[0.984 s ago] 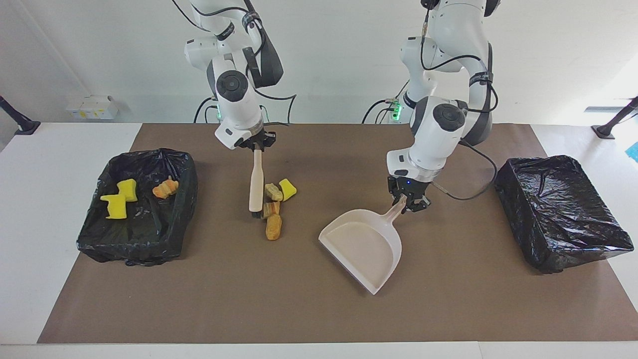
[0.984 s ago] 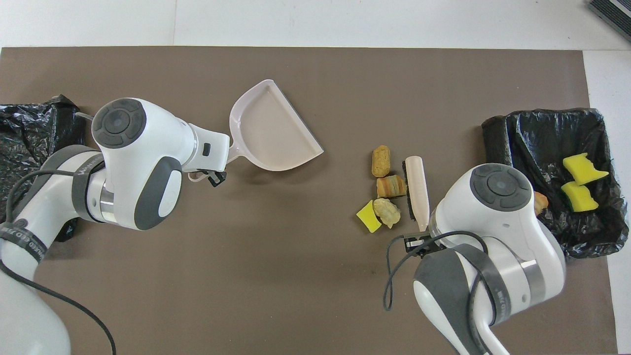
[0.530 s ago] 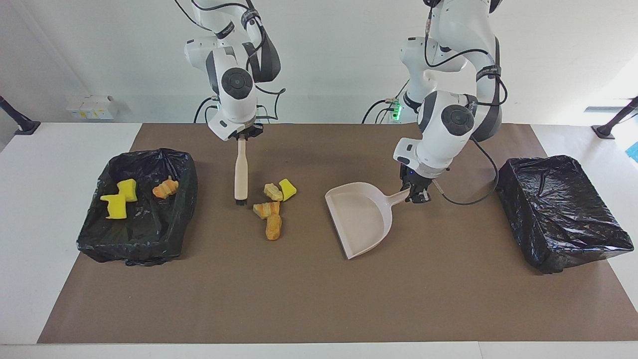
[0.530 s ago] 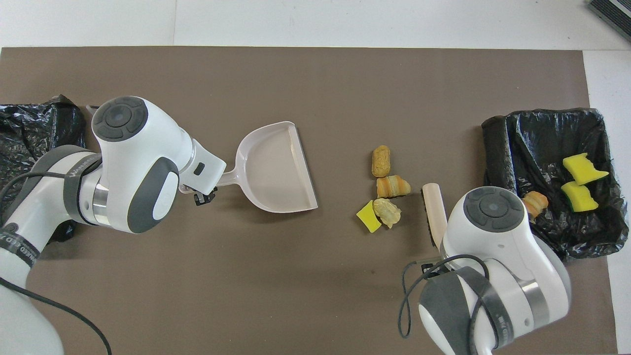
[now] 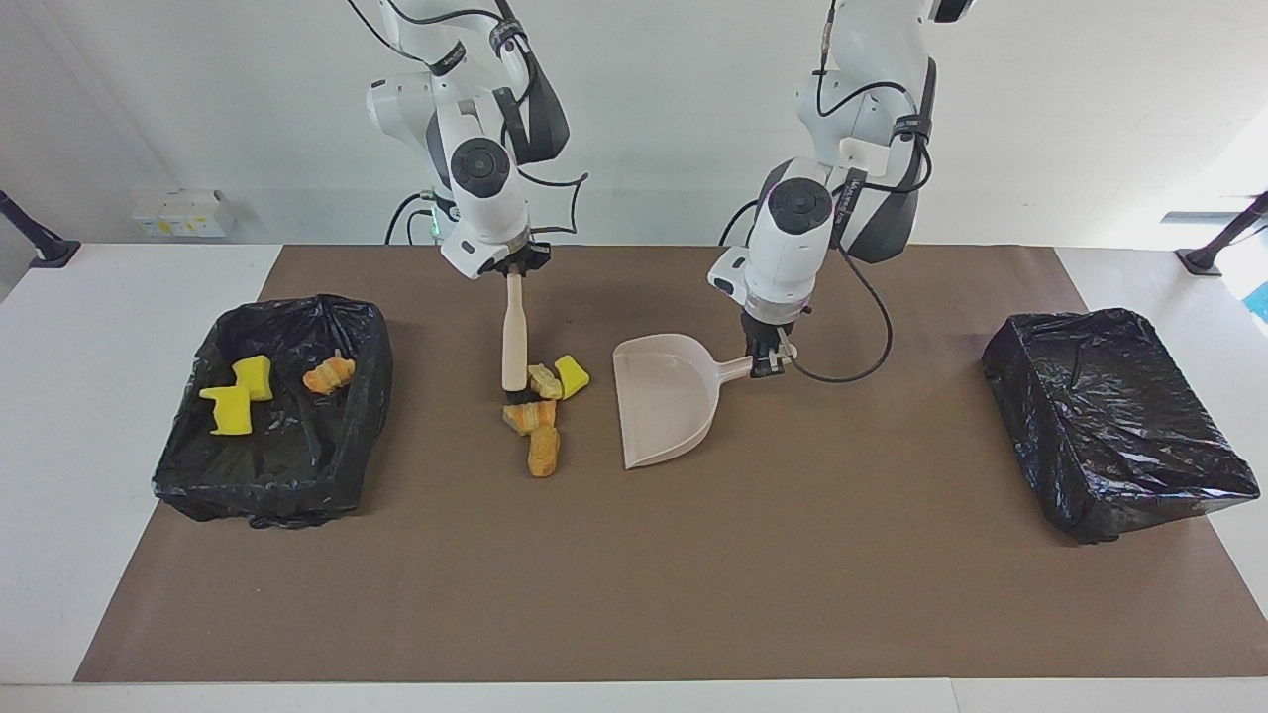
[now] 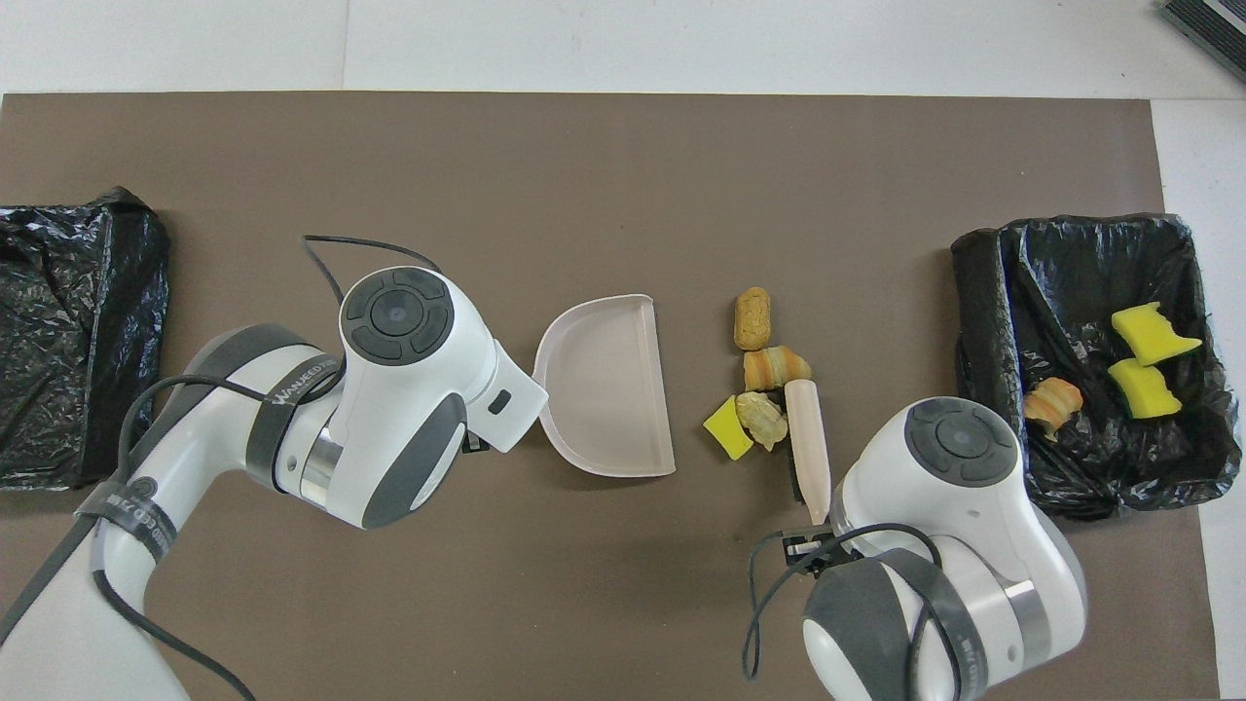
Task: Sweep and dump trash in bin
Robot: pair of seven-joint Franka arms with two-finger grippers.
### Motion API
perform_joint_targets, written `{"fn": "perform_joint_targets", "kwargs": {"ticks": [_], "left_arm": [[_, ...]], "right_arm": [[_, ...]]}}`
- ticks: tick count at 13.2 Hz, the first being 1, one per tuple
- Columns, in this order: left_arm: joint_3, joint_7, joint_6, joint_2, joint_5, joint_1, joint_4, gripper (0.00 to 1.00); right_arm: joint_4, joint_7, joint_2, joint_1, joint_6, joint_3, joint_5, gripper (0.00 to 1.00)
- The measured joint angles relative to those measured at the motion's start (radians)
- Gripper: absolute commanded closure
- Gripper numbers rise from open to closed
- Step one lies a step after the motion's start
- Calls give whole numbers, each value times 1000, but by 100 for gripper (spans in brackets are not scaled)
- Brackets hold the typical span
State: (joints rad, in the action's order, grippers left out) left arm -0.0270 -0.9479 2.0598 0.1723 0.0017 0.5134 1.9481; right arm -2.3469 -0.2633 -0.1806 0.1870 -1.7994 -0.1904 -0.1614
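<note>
My right gripper [image 5: 514, 273] hangs wrist-down over the mat near the robots, fingers clamped on the brush [image 5: 513, 337] handle. My left gripper [image 5: 765, 360] sits low at mid-table, closed on the dustpan [image 5: 662, 401] handle, forearm angled steeply down.

Seven small scraps of trash. Four lie clustered on the brown mat mid-table: a bright yellow sponge chunk [image 5: 572, 375] touching a pale tan bread-like lump [image 5: 543, 381], then a striped orange lump [image 5: 530, 415] and an oblong orange-brown lump [image 5: 543, 452] farther from the robots. Two yellow sponge chunks [image 5: 238, 396] and an orange lump [image 5: 329, 375] lie inside the black-lined bin [image 5: 198, 475] at the right arm's end.
</note>
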Motion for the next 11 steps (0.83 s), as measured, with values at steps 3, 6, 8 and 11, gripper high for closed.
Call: {"fn": "perform_joint_targets", "kwargs": {"ticks": [3,6,8,11], "left_arm": [[-1,65,25,0,0,29,16,100],[-3,128,58,0,0,53,33,100],[-4,171,88,1,0,80,42,100],[-5,197,147,9,0,98,61,100]], "right_arm": [[-2,0,0,4,-16,0,-81,100],[-5,-20,6,42,-44,0,-124,100],[-6,-44,18,69,-72,-1,-211,100],[27,-100,38,110,-108,-2,-322,100]]}}
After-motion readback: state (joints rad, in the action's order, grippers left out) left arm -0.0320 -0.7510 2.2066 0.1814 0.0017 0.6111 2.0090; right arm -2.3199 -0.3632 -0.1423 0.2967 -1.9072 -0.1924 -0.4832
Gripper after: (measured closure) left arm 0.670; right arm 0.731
